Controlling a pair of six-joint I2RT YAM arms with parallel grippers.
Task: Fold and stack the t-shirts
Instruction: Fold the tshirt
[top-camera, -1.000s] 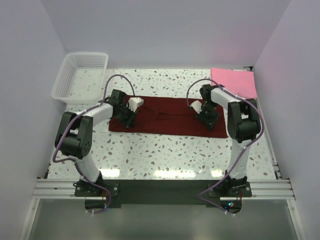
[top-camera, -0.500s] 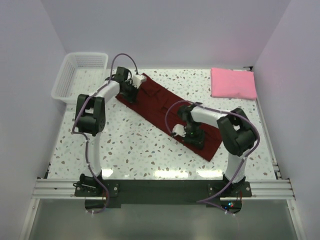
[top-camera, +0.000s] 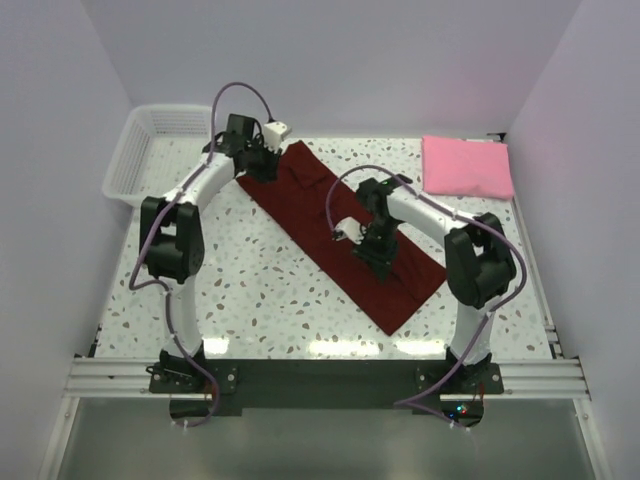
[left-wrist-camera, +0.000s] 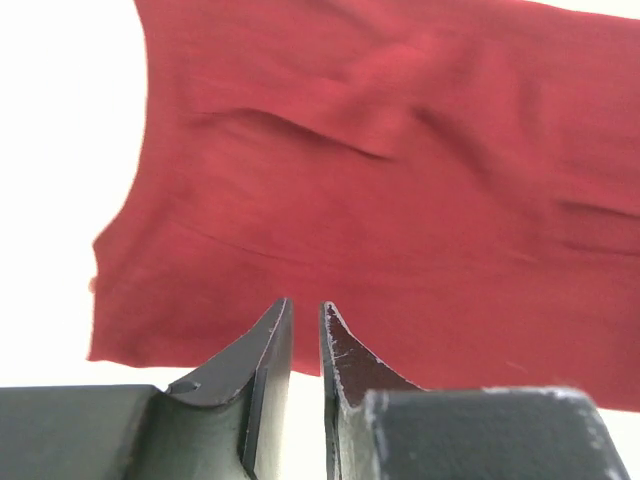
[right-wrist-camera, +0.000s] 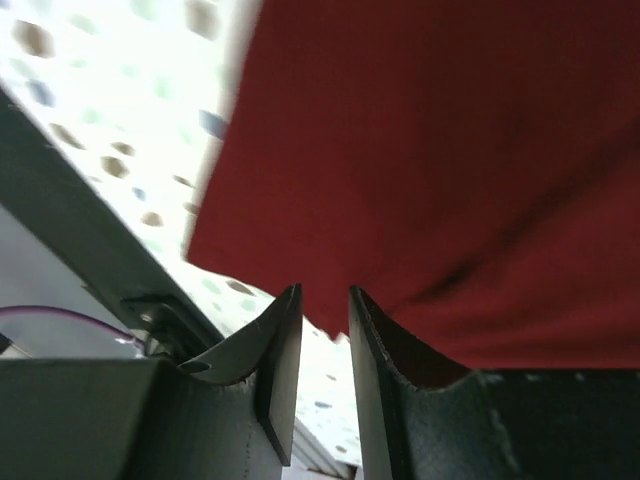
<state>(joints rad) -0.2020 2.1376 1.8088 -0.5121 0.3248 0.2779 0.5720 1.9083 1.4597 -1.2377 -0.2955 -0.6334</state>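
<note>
Left pincer: released, jaws a narrow slit apart with nothing between them, tips at the edge of the maroon shirt, at its far-left end. Right pincer: also released, with a narrow gap, low over the shirt's near-right half. The maroon shirt lies as a long strip diagonally across the counter. The pink shirt sits folded at the far-right corner, well apart. A white basket stands at the far left.

maroon t-shirt, light pink t-shirt, white mesh basket, white dark-speckled table, purple cables
</note>
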